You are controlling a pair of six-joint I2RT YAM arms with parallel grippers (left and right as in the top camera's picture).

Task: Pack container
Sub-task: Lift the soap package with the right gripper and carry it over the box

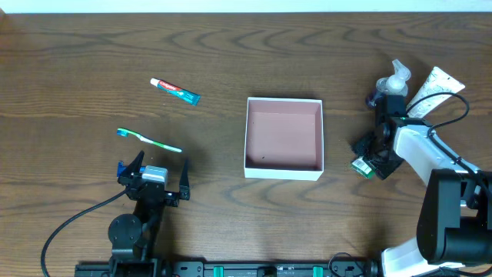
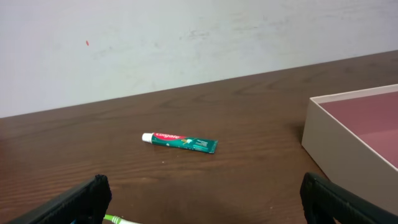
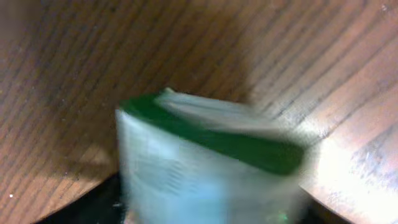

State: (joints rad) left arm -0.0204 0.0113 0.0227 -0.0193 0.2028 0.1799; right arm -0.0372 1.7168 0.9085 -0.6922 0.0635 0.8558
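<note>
Fingers (image 2: 78,202) of left gripper (image 1: 161,163) spread, empty | right gripper (image 1: 369,156) at green-white pack (image 3: 205,168), grip we cannot tell | container (image 1: 283,171) likely light, thin-walled: we'd pinch one wall

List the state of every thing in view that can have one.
container, open-topped, nothing inside.
toothpaste tube, capped, lying flat.
toothbrush, lying flat.
left gripper, open, holding nothing.
right gripper, down at the green-and-white pack; partly open; whether closing cannot be told.
green-and-white pack, at the right gripper's fingers, blurred in the wrist view.
</note>
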